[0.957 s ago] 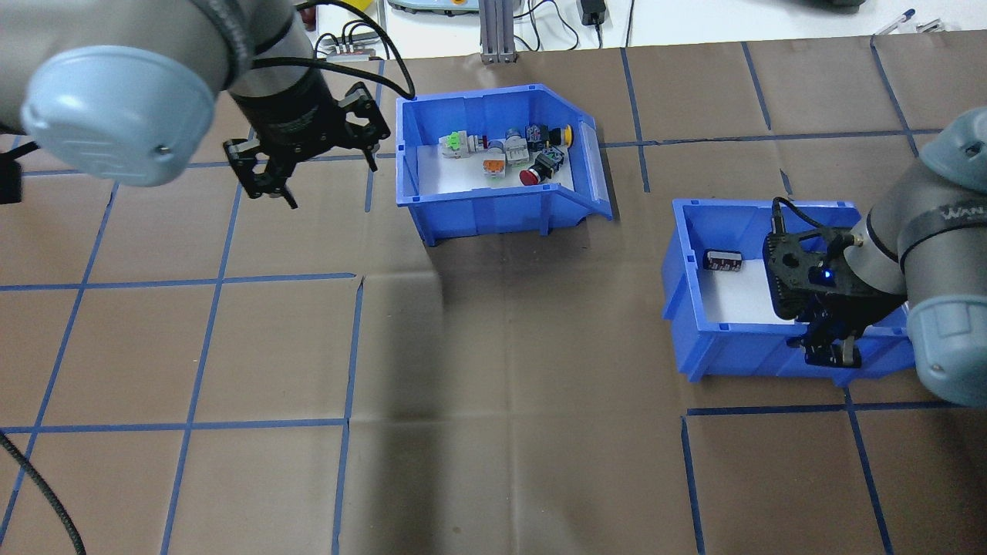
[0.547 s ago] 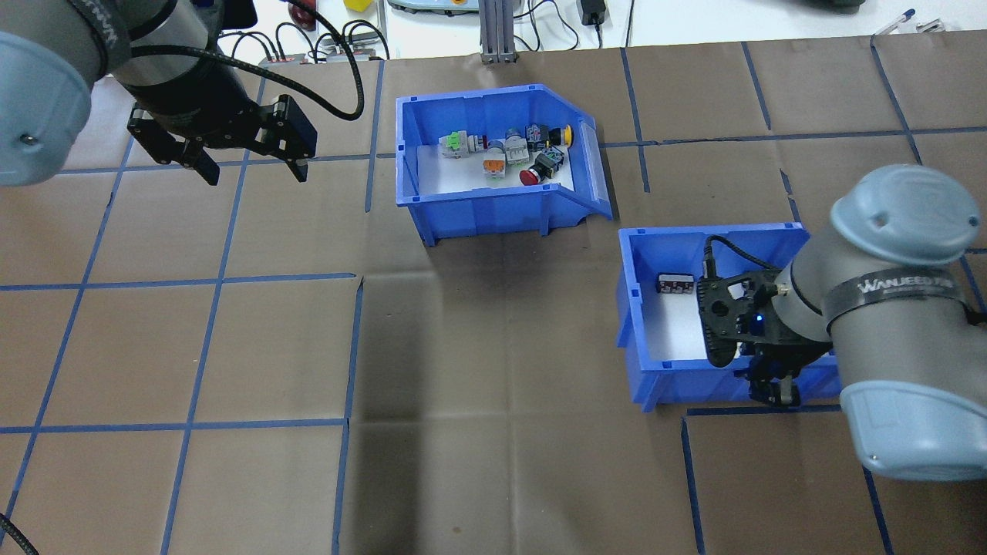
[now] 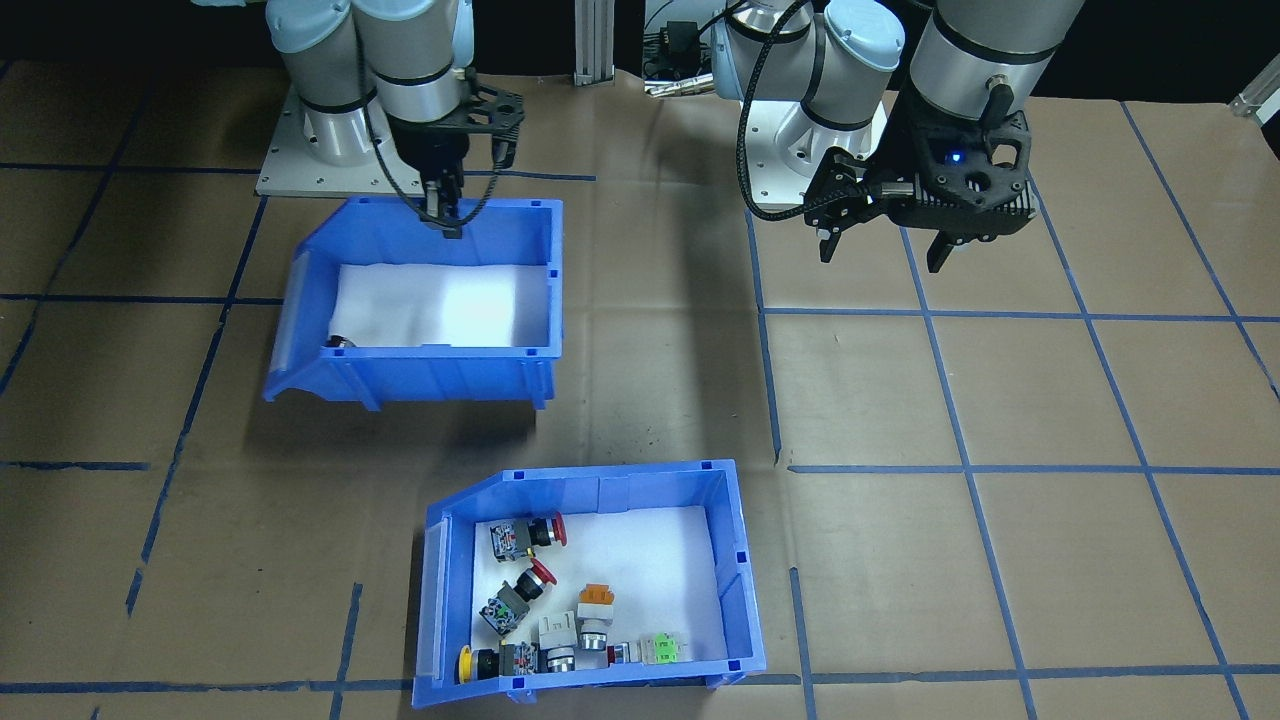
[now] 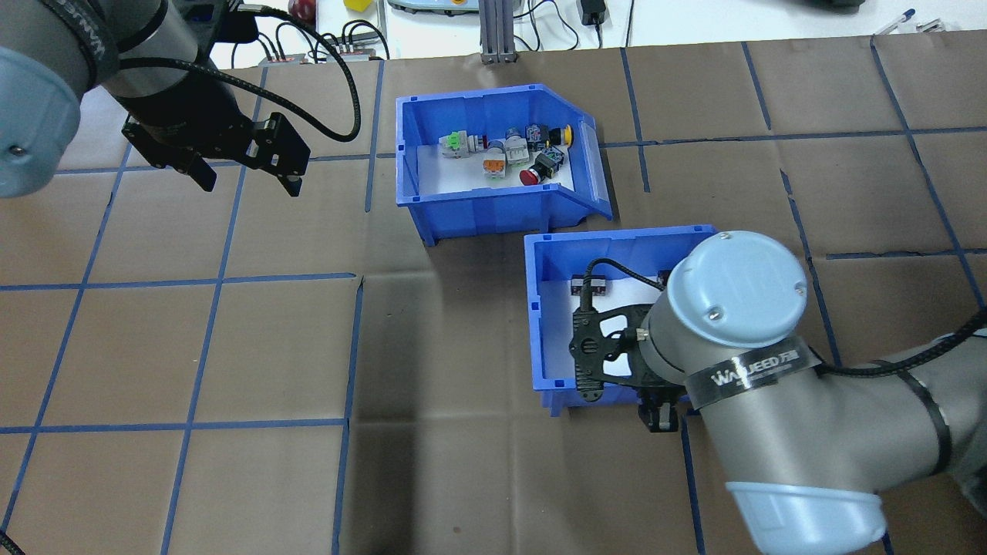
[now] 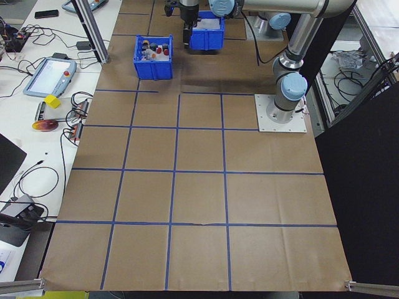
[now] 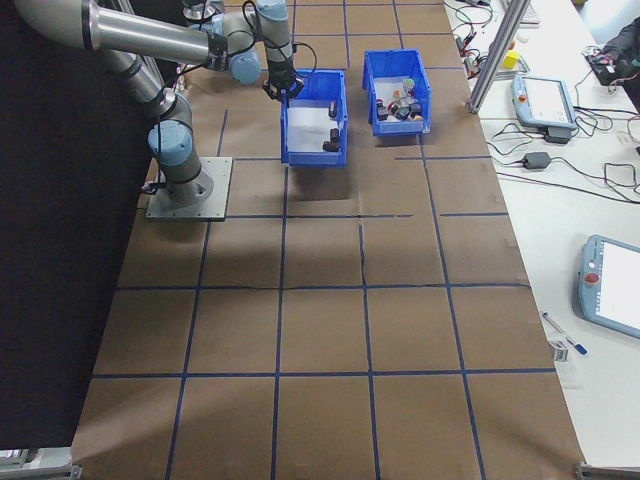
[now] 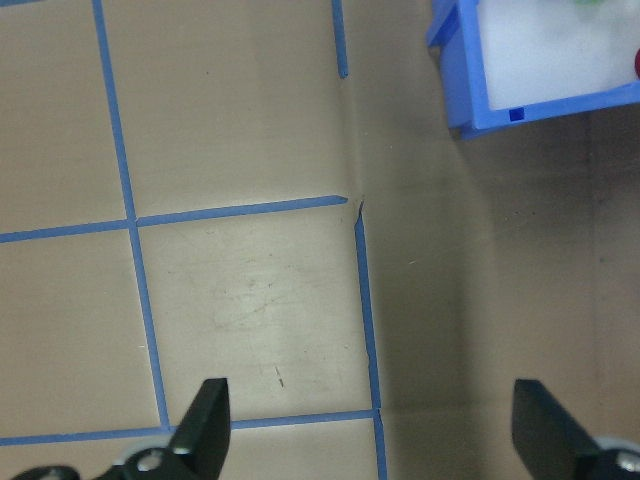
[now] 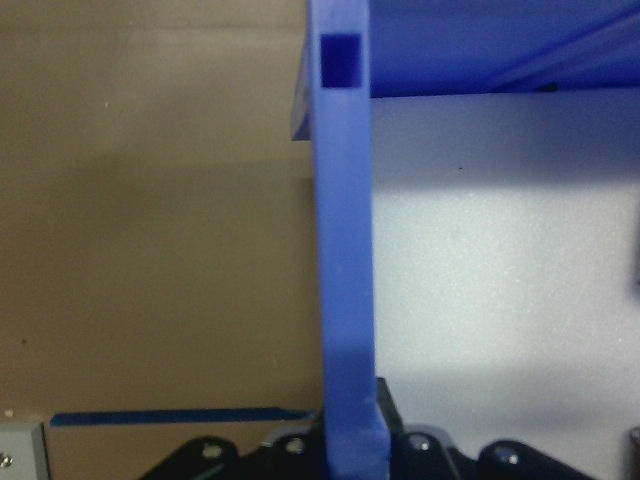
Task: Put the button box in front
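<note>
The button box (image 4: pixel 486 212) (image 3: pixel 600 490) is a blue open-front bin with red, yellow, orange and green push buttons (image 4: pixel 509 150) on white foam, standing at the far middle of the table. My left gripper (image 4: pixel 243 173) (image 3: pixel 880 250) (image 7: pixel 370 420) hangs open and empty over bare paper, well to the left of it. My right gripper (image 4: pixel 663 416) (image 3: pixel 445 215) is shut on the robot-side wall of a second blue bin (image 4: pixel 534 324) (image 3: pixel 440 375) (image 8: pixel 345 250). That bin sits just nearer the robot than the button box and seems slightly raised.
The second bin holds small dark parts (image 4: pixel 587 287) on white foam; my right arm's elbow (image 4: pixel 732 293) hides much of it. Brown paper with a blue tape grid (image 4: pixel 347 347) covers the table. Cables and an aluminium post (image 4: pixel 497 31) line the far edge.
My right arm has carried the second blue bin leftward in the overhead view, to just in front of the button box. My left gripper has drawn away left from the button box.
</note>
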